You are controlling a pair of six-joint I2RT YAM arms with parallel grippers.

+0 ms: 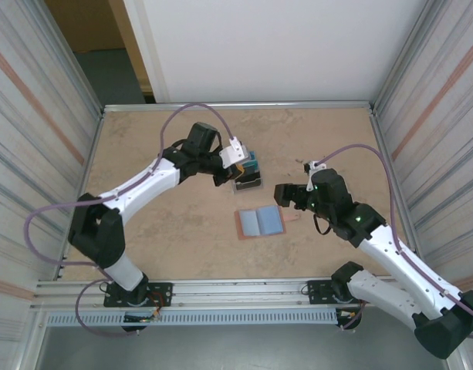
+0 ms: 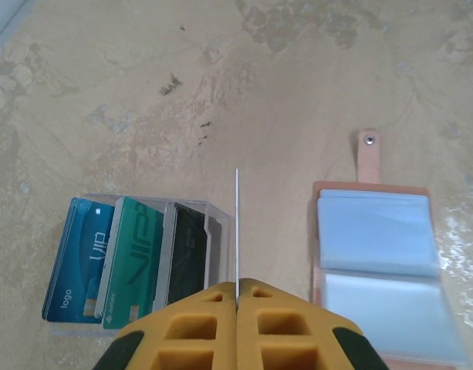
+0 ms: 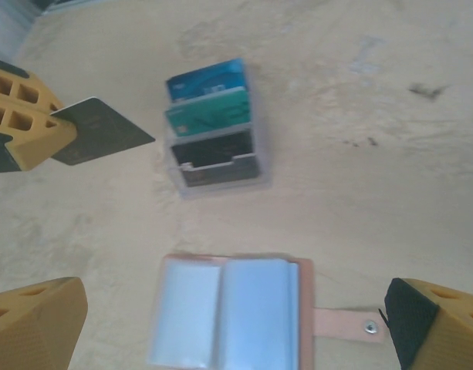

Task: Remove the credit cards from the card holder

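The left gripper [image 2: 238, 291] is clamped on a dark card [image 2: 237, 223]. Its wrist camera sees the card edge-on, as a thin line rising from between the yellow pads [image 2: 191, 327]. In that view a clear tiered stand [image 2: 136, 266] sits on the table to the left of the card and holds three more credit cards [image 2: 133, 258]: one blue, one teal and one black. To the right lies the card holder [image 2: 383, 270], open and flat, its salmon-pink cover framing blue-grey sleeves. Its tab [image 2: 367, 154] with a metal snap is stretched out on the table. The right gripper [image 1: 284, 195] has its jaws spread wide and holds nothing. It sits near the holder on the tab side, apart from it. The table [image 1: 174, 239] is a mottled tan surface, with ribbed side panels [image 1: 28, 100] left and right and a white back wall [image 1: 259, 46].
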